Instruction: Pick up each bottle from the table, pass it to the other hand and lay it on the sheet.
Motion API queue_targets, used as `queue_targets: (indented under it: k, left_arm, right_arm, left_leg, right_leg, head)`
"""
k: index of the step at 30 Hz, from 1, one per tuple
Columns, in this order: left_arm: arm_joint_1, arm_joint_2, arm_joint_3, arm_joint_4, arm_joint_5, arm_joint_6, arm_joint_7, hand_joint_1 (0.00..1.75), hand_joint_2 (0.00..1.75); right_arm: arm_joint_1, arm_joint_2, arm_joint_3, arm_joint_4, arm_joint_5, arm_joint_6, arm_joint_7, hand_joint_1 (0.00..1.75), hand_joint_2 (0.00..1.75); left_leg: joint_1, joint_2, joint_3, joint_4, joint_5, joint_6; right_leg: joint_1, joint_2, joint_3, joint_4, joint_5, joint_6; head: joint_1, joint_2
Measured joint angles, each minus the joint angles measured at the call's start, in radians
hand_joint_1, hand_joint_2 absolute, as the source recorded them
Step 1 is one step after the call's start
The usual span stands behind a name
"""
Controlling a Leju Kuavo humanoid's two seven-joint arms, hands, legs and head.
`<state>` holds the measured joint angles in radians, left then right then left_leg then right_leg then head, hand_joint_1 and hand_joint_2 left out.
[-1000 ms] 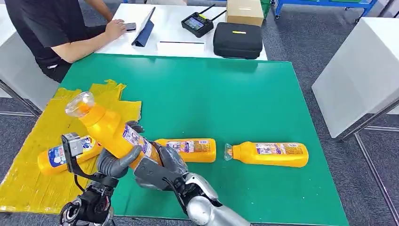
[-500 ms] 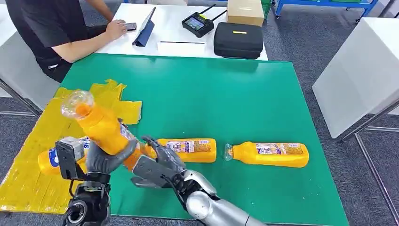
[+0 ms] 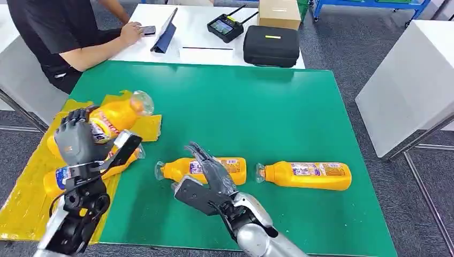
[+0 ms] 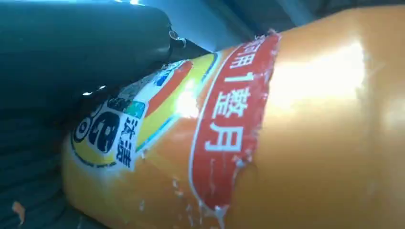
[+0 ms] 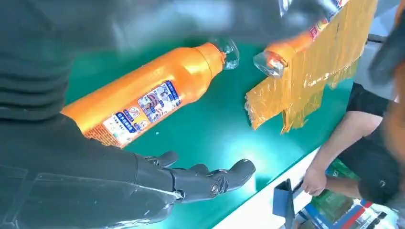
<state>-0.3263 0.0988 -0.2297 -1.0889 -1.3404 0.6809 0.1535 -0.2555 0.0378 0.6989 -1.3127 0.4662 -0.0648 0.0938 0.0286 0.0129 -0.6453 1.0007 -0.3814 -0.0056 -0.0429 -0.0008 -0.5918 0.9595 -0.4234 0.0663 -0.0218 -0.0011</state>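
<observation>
Head view gives you the left hand (image 3: 77, 140) wrapped around an orange bottle (image 3: 110, 119) over the yellow sheet (image 3: 32, 187) at the left edge of the green table (image 3: 278, 107), the bottle tilted with its clear cap toward the table's middle. Under that hand a second bottle (image 3: 69, 175) lies on the sheet, its cap end reaching the sheet's inner edge. Your left wrist view has the held bottle's red and white label (image 4: 224, 129) pressed close to the lens, with dark fingers (image 4: 81, 43) across it. Your right hand (image 3: 211, 174) holds nothing, its fingers spread and stretched out above a third bottle (image 3: 206, 169) lying on the green surface near the front edge. A fourth bottle (image 3: 308, 175) lies just beside that one, toward the right edge, cap pointing at it. At the far left corner you can see a person's forearm (image 3: 99, 48) resting on a white desk (image 3: 198, 27).
</observation>
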Motion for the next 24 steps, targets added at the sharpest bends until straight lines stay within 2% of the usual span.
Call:
queue_targets:
  k: [3,9,10,11,12,17,18,22,23,24]
  left_arm:
    - [-0.063,0.010,-0.016,0.159,-0.143,0.005,0.075,1.75,1.75]
    - [-0.140,0.017,-0.051,0.393,-0.220,0.001,0.091,1.75,1.75]
    - [-0.147,0.017,-0.054,0.415,-0.222,0.001,0.091,1.66,1.75]
    - [-0.154,0.017,-0.057,0.436,-0.223,0.000,0.091,0.00,1.75]
    - [-0.160,0.017,-0.059,0.455,-0.223,0.000,0.092,0.00,0.00]
    - [-0.187,0.016,-0.070,0.523,-0.217,-0.037,0.079,0.00,0.00]
    - [-0.190,0.016,-0.072,0.533,-0.213,-0.039,0.070,0.00,0.00]
    - [-0.206,0.016,-0.078,0.568,-0.211,-0.028,0.054,0.00,0.00]
    - [-0.211,0.015,-0.079,0.574,-0.211,-0.026,0.057,0.00,0.00]
    - [-0.215,0.015,-0.080,0.578,-0.211,-0.022,0.060,0.00,0.00]
  right_arm:
    - [0.007,-0.010,-0.001,-0.011,0.002,0.013,-0.007,0.00,0.00]
    - [0.029,-0.033,-0.001,-0.023,0.005,0.021,-0.018,0.00,0.00]
    - [0.031,-0.035,-0.001,-0.024,0.005,0.021,-0.020,0.00,0.00]
    - [0.033,-0.037,-0.001,-0.024,0.005,0.021,-0.021,0.00,0.00]
    - [0.033,-0.039,-0.001,-0.024,0.005,0.021,-0.022,0.00,0.00]
    - [0.034,-0.045,-0.001,-0.024,0.009,0.021,-0.016,0.00,0.00]
    - [0.034,-0.046,-0.001,-0.024,0.021,0.020,-0.007,0.00,1.75]
    - [0.037,-0.055,-0.003,-0.024,0.097,0.015,0.032,0.00,1.75]
    - [0.038,-0.056,-0.005,-0.024,0.112,0.015,0.036,0.00,0.00]
    - [0.039,-0.058,-0.007,-0.022,0.121,0.016,0.040,0.00,0.00]
  left_leg:
    - [0.000,0.001,0.000,0.000,0.000,0.000]
    - [0.000,0.001,0.000,0.000,0.000,0.000]
    - [0.000,0.001,-0.001,0.000,0.000,0.000]
    - [0.000,0.001,-0.001,0.000,0.000,0.000]
    - [0.000,0.001,-0.001,0.000,0.000,0.000]
    - [0.000,0.001,-0.001,0.000,0.000,0.000]
    - [0.000,0.001,-0.001,0.000,0.000,0.000]
    - [0.000,0.001,-0.001,0.000,0.000,0.000]
    - [0.000,0.001,-0.001,0.000,0.000,0.000]
    - [0.000,0.001,-0.001,0.000,0.000,0.000]
  right_leg:
    - [0.000,0.001,0.000,0.000,0.000,0.000]
    - [0.000,0.001,-0.001,0.000,0.000,0.000]
    - [0.000,0.001,-0.001,0.000,0.000,0.000]
    - [0.000,0.000,-0.001,0.000,0.000,0.000]
    - [0.000,0.000,-0.001,0.000,0.000,0.000]
    - [0.000,0.000,-0.001,0.000,0.000,0.000]
    - [0.000,0.000,-0.001,0.000,0.000,0.000]
    - [0.000,0.001,-0.001,0.000,0.000,0.000]
    - [0.000,0.000,-0.001,0.000,0.000,0.000]
    - [0.000,0.000,-0.001,0.000,0.000,0.000]
  head:
    - [0.000,0.000]
    - [0.000,0.000]
    - [0.000,0.000]
    - [0.000,0.000]
    - [0.000,0.000]
    - [0.000,0.000]
    - [0.000,0.000]
    - [0.000,0.000]
    - [0.000,0.000]
    - [0.000,0.000]
